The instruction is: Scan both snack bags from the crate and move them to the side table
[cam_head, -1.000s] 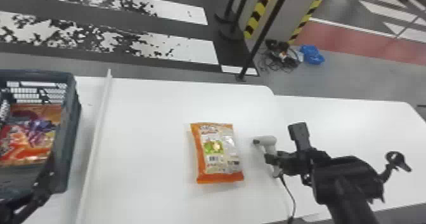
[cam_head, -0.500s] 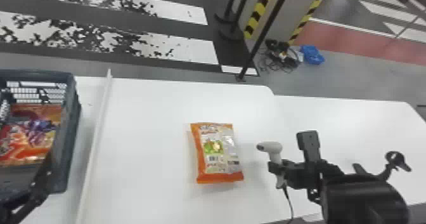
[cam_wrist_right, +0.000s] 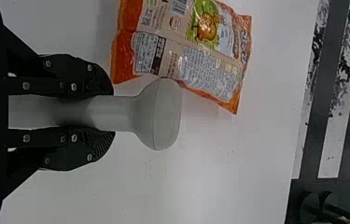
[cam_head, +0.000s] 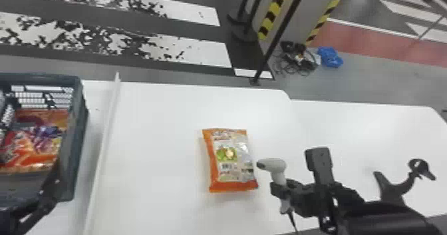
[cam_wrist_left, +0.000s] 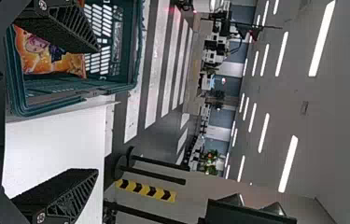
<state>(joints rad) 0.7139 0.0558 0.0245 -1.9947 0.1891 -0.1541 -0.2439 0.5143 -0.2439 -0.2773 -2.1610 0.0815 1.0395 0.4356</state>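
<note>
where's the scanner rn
Head view, right of center: the scanner is held in the right gripper, just right of the snack bag lying on the table.

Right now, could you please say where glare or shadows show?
Head view: faint shadow beside the tabletop snack bag, sheen on the side table; left wrist view: bright ceiling lights; right wrist view: shade across the scanner handle within the right end effector, glints on the bag's wrapper.

Right claw (cam_head: pixel 278 188) and white handheld scanner (cam_head: pixel 278 168) shifted down-frame in head view: slightly right first, then back left. Scanner nose now closer, just beside right edge of orange snack bag (cam_head: pixel 231 161).
</note>
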